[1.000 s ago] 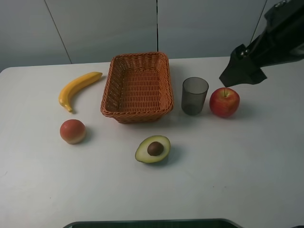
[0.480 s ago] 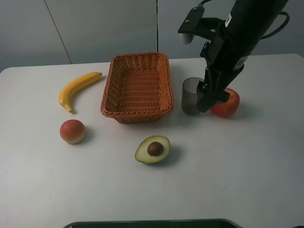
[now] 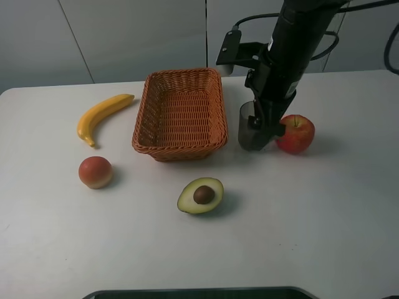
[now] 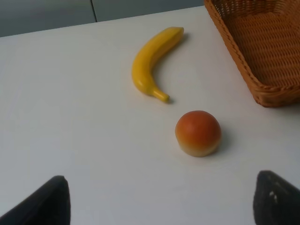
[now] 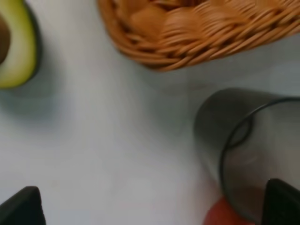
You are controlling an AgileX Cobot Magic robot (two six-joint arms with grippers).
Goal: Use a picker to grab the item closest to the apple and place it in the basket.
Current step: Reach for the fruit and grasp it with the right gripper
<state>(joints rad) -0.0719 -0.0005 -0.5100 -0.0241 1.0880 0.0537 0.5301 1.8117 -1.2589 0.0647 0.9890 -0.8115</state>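
The red apple [image 3: 297, 133] sits right of the basket [image 3: 177, 151]. A dark grey translucent cup [image 3: 250, 131] stands between them, closest to the apple. My right gripper [image 3: 267, 126] hangs down over the cup's apple-side rim, partly hiding it. In the right wrist view this gripper [image 5: 150, 208] is open, its fingertips [image 5: 18, 206] far apart, with the cup [image 5: 234, 136] toward one finger and a sliver of apple [image 5: 220, 216] beyond it. Nothing is held. My left gripper [image 4: 159, 206] is open and does not show in the high view.
A halved avocado [image 3: 201, 195] lies in front of the basket. On the left are a banana [image 3: 101, 116] and a round orange-red fruit [image 3: 95, 172]. The left wrist view shows the banana [image 4: 152, 63], that fruit [image 4: 198, 132] and the basket's corner [image 4: 262, 47].
The right arm swung in from the upper right down to the cup, then shifted a little left over its rim. The objects have not moved.
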